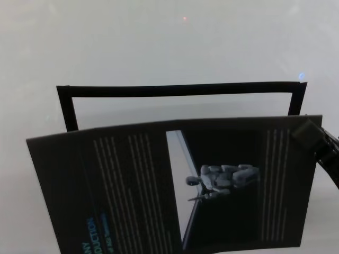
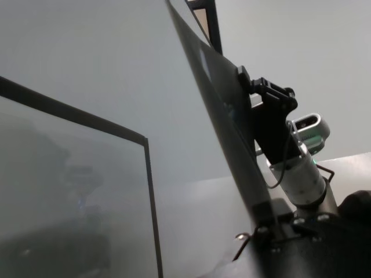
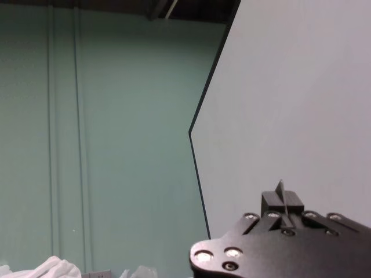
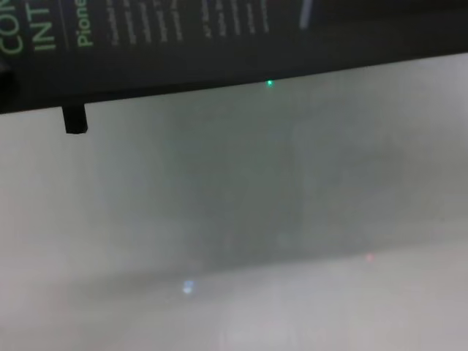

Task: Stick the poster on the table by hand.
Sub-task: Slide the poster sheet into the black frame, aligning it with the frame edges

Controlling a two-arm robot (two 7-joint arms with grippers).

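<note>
The poster (image 1: pixel 132 180) is a black glossy sheet with white text columns and a picture panel, held tilted above the pale table (image 1: pixel 159 42). My right hand (image 1: pixel 306 133) is shut on its far right corner. The right wrist view shows the pale, dark-edged table top, with the right hand (image 3: pixel 282 200) pinching the poster's edge. In the left wrist view the poster (image 2: pixel 214 98) runs edge-on into my left hand (image 2: pixel 268 209), which is shut on it. The chest view shows the green heading on the poster (image 4: pixel 219 36), an end of the table's black outline below its edge, and bare table (image 4: pixel 256 205) underneath.
A thin black rectangular outline (image 1: pixel 180 90) shows on the table behind the poster; the same outline (image 2: pixel 145 174) appears in the left wrist view. A green wall (image 3: pixel 116 145) and white bundles (image 3: pixel 52 267) lie beyond in the right wrist view.
</note>
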